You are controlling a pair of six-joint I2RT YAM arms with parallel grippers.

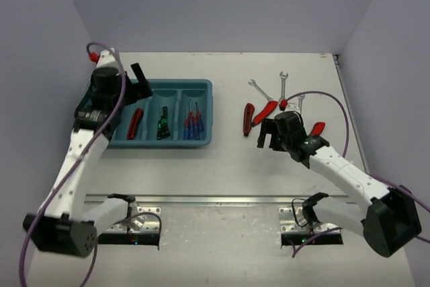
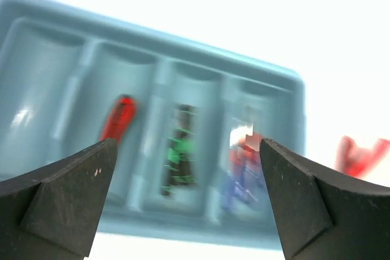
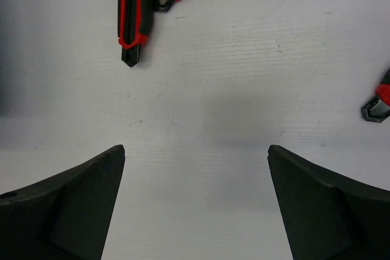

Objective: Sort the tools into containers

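Out on the table [image 1: 222, 166], at three o'clock from the teal tray [image 1: 168, 85]: a red-and-black utility knife, with a second one just beside it; silver wrenches [image 1: 259, 89] beyond, at twelve to one o'clock; one more red-handled piece [image 1: 317, 127] at three o'clock of the right gripper [image 1: 269, 141].

Already in the tray: a red-handled tool [image 1: 136, 124] in the second compartment from the left; black-and-green screwdrivers [image 1: 163, 124] in the third; thin blue-and-red screwdrivers [image 1: 193, 124] in the fourth; first compartment mostly hidden by the left arm [image 1: 77, 159].

Probably rigid steel throughout, fairly light, nothing fragile; bare wrench shanks likely slick and lying flat, so awkward to get under; rubbery knife handles the better purchase, best pinched across the single handle near mid-length, close to the balance point.

Right gripper: jaws wide apart, holding nothing, touching nothing, poised over bare table, nearest utility knife at eleven o'clock in the wrist view. Left gripper [image 2: 189, 150]: jaws likewise wide apart and empty, hanging above the tray, clear of its contents.
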